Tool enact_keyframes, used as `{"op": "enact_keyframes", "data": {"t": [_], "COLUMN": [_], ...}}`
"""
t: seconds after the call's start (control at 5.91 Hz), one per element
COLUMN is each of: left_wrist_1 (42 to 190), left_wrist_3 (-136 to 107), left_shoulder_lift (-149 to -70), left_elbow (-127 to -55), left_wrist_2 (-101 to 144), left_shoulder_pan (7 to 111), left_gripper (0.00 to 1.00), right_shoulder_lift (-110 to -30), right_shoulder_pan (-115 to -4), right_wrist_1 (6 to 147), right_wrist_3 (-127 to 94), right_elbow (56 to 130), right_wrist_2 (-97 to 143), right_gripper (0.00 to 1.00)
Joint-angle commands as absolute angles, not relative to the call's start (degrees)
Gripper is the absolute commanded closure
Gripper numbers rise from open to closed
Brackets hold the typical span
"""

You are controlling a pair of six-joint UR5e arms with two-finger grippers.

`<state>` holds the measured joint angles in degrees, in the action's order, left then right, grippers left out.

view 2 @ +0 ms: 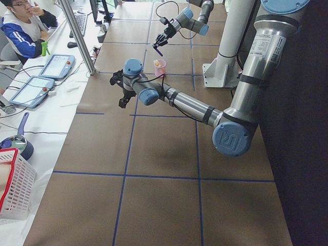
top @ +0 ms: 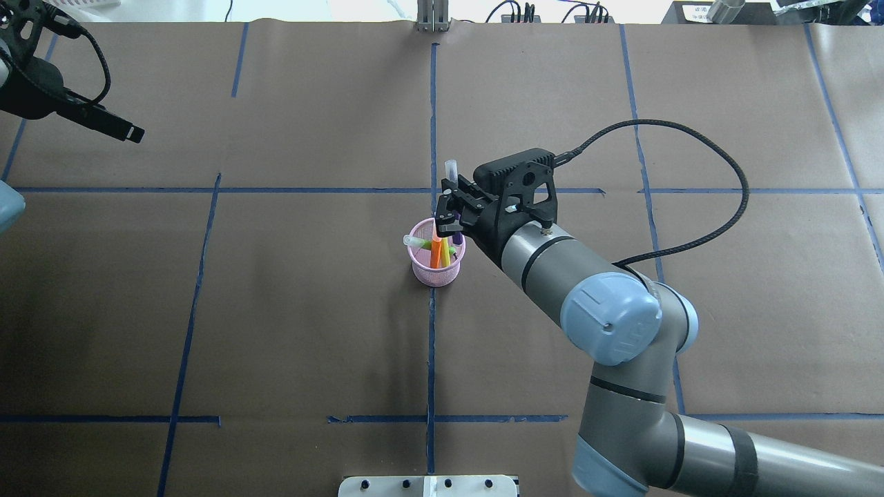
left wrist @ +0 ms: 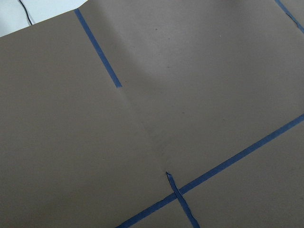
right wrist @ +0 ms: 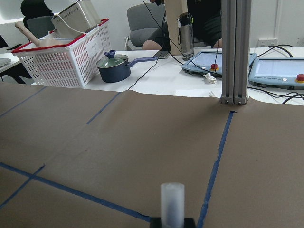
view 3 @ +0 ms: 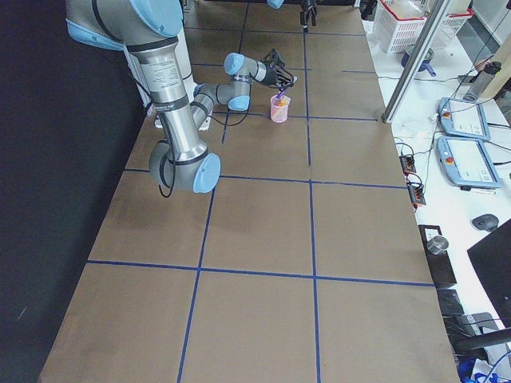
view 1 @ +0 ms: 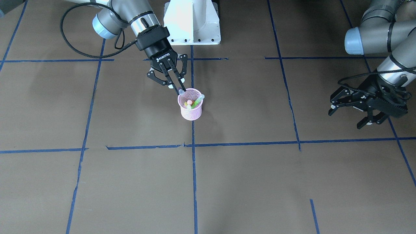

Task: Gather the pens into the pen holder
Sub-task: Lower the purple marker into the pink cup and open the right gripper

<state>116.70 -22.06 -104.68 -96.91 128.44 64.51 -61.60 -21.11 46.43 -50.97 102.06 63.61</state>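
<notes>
The pink mesh pen holder (view 1: 191,109) (top: 434,273) stands near the table's middle. An orange pen (top: 436,252) and a green pen (top: 416,241) lean inside it. My right gripper (view 1: 179,87) (top: 449,210) hangs tilted just over the holder's rim, shut on the purple pen (top: 452,170) (view 1: 181,92). That pen's pale cap (right wrist: 172,202) points up and away, and its lower end sits at the cup's mouth. My left gripper (view 1: 347,116) hovers open and empty far off to the side, over bare table.
The white robot base (view 1: 191,22) stands just behind the holder. Blue tape lines (view 1: 194,182) cross the brown table cover. Beyond the far edge are a metal post (right wrist: 235,47), a white basket (right wrist: 66,52), a blue pot (right wrist: 114,69), tablets and a seated person (view 2: 23,25).
</notes>
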Motion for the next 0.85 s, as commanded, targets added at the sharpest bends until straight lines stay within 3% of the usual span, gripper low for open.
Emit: {"op": "enact_keyframes", "data": {"t": [0.0,0.51,0.68], "left_wrist_1": [116.72,116.81,116.81], "left_wrist_3": [-22.06,-22.06,-21.97], "left_shoulder_lift": [-104.68,-104.68,-104.68], "left_elbow": [-96.68,-96.42,-96.42], "left_wrist_2": [128.5,128.41,128.32], "left_shoulder_pan": [64.51,64.42,64.42], "left_gripper": [0.0,0.0,0.0], "right_shoulder_lift": [-59.86,-59.94,-59.85], "right_shoulder_pan": [-20.66,-18.2,-18.02], "right_wrist_1": [46.14,46.14,46.06], "right_wrist_3": [-50.89,-50.89,-50.98], "right_elbow": [98.89,97.22,96.77], "right_wrist_2": [62.84,60.39,60.12], "right_gripper": [1.0,0.98,0.84]}}
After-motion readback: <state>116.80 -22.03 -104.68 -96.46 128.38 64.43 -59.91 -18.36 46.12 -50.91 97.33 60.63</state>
